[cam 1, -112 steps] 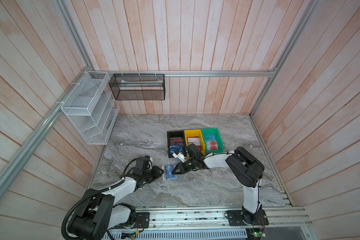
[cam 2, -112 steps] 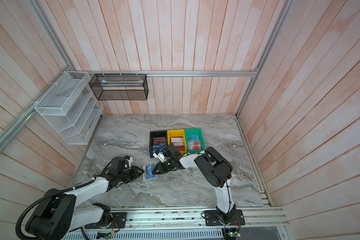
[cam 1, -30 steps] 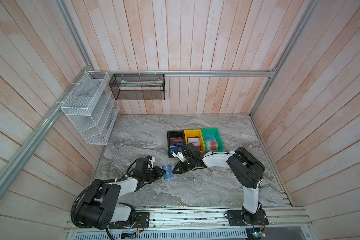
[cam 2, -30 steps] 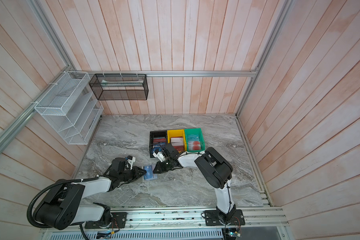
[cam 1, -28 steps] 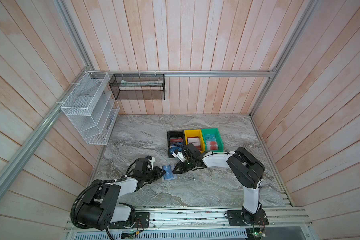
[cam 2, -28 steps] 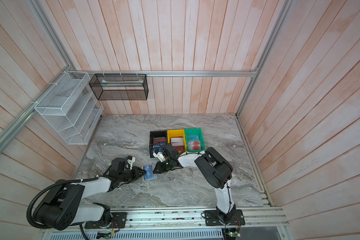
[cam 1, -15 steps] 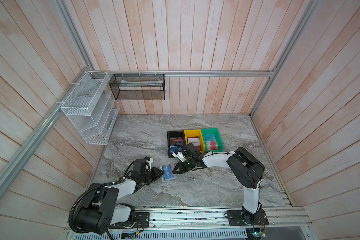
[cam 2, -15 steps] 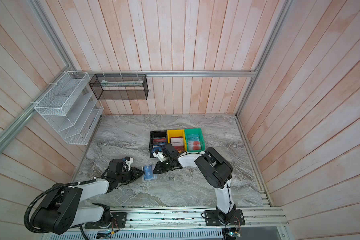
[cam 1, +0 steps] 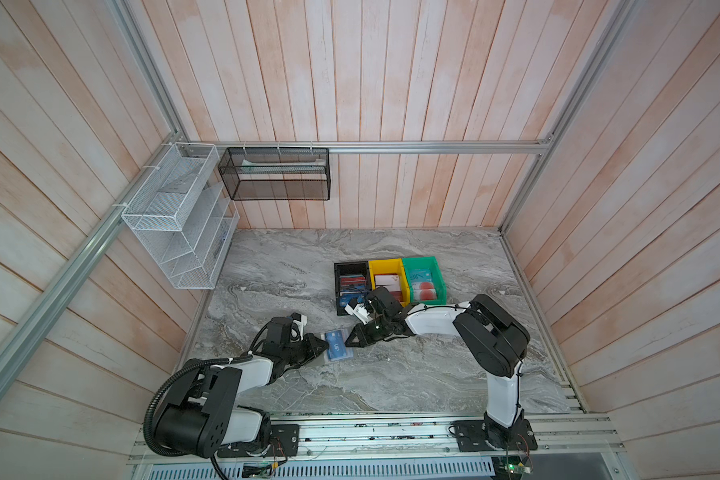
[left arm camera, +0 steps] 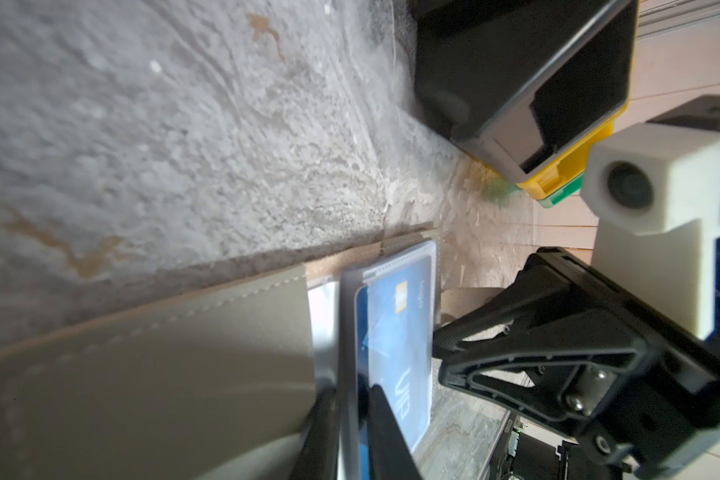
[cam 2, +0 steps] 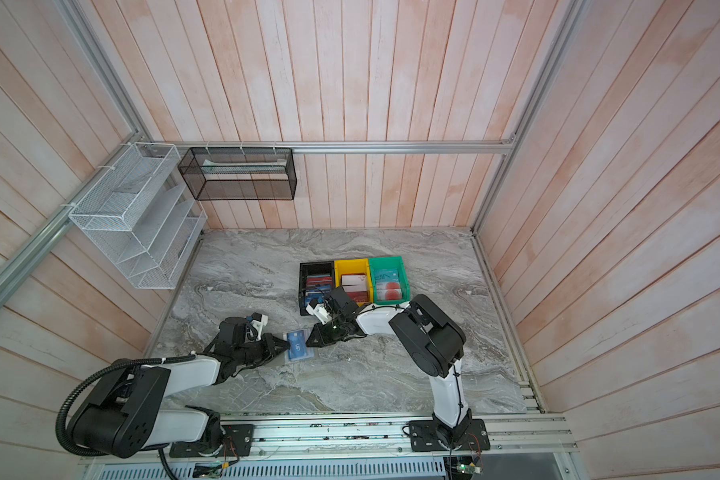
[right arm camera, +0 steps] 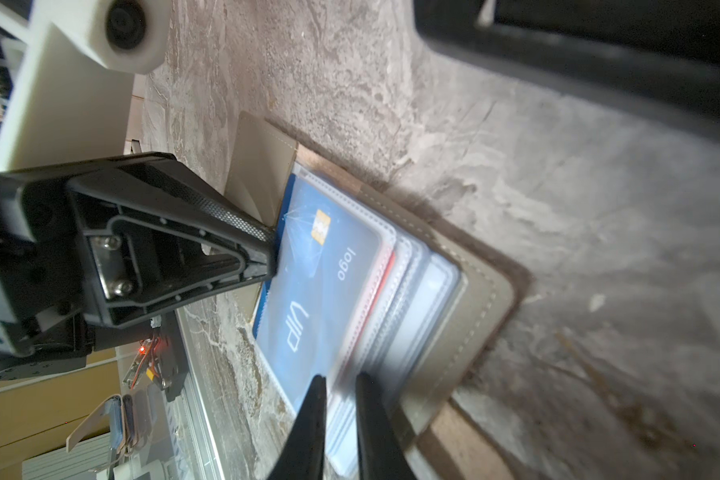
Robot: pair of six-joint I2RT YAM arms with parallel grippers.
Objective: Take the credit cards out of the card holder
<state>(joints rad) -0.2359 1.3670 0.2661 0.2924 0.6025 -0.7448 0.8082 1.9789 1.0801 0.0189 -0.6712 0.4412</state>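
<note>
Obs: the card holder (right arm camera: 476, 320) lies open and flat on the marble table (cam 1: 395, 374), near the black bin (cam 1: 336, 286), on the bin's side facing the arm bases; grey cover underneath, clear sleeves (right arm camera: 412, 291) fanned on top. The blue card (right arm camera: 329, 286), white "VIP" lettering, is uppermost; one long edge shows bare past its sleeve, on the side away from the bin's neighbouring bins; a thin red edge (right arm camera: 385, 282) shows in the sleeve beneath.

Left gripper (cam 1: 324, 345): low at the table, on that bare-edge side; jaws drawn nearly together, thin gap only, pinching the blue card's edge; one finger (left arm camera: 381, 419) lies on the card face, the other (left arm camera: 321, 419) sits behind it.

Right gripper (cam 1: 348, 343): reaches past the black bin to the holder's opposite side; jaws narrow, fingers (right arm camera: 312, 415) clamped over the sleeve edges of the card holder; how many sleeves sit between them, cannot tell.

Both tips face each other across the holder.
</note>
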